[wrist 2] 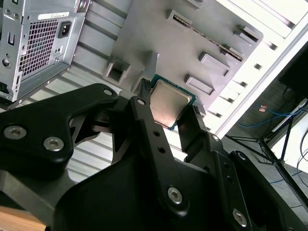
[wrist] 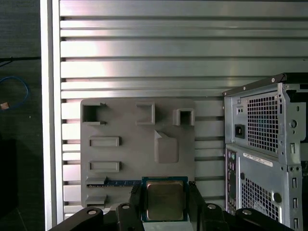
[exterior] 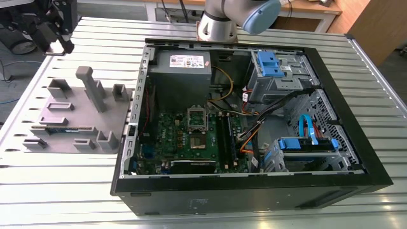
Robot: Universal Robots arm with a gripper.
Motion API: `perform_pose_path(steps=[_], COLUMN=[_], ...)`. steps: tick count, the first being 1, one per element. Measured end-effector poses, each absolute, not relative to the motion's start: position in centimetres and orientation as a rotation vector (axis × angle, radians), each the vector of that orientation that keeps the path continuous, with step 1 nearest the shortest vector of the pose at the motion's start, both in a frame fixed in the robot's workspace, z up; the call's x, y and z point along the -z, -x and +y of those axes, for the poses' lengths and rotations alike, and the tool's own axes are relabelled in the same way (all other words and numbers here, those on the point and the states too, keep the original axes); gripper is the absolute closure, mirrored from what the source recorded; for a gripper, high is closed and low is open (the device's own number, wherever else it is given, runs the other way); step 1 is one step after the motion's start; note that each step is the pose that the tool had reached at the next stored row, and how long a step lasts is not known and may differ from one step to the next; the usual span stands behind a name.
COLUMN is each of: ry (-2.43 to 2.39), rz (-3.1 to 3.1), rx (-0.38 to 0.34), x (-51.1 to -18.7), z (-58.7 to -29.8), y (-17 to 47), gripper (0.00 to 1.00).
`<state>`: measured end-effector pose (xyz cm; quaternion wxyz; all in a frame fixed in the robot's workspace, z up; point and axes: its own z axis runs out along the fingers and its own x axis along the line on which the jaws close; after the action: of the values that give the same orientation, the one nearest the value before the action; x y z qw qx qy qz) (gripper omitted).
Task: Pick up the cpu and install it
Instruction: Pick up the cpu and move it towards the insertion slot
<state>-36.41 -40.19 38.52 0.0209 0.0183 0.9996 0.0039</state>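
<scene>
– Silver-grey metal is showing between the black fingers: I'm watching the end effector pinching the cpu by two opposite edges, lid towards the camera, a green rim around it.

– Where is it hanging?

– Off the surface. In the first wrist view the grey moulded tray is lying beyond it on the ribbed metal desk, with the thin green memory stick resting in a slot. In the exterior view the end effector is hovering at the desk's far corner on the exterior view's left, apart from the tray.

– Any writing?

– I'm seeing faint marks on the cpu's lid, but I cannot make them out. A white label is sitting on the power supply inside the open computer case, and another is running along the case's rear panel; I'm not making out words there.

– And the board?

– The green board is lying flat in the case, its dark socket standing well apart from the cpu.
</scene>
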Motion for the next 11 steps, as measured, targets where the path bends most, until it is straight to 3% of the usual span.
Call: perform_pose_path(steps=[11], ry=[-0.057], rz=[3.099], rx=[-0.012], x=[-38.51], z=[-40.18], y=[35.43], gripper=[0.53])
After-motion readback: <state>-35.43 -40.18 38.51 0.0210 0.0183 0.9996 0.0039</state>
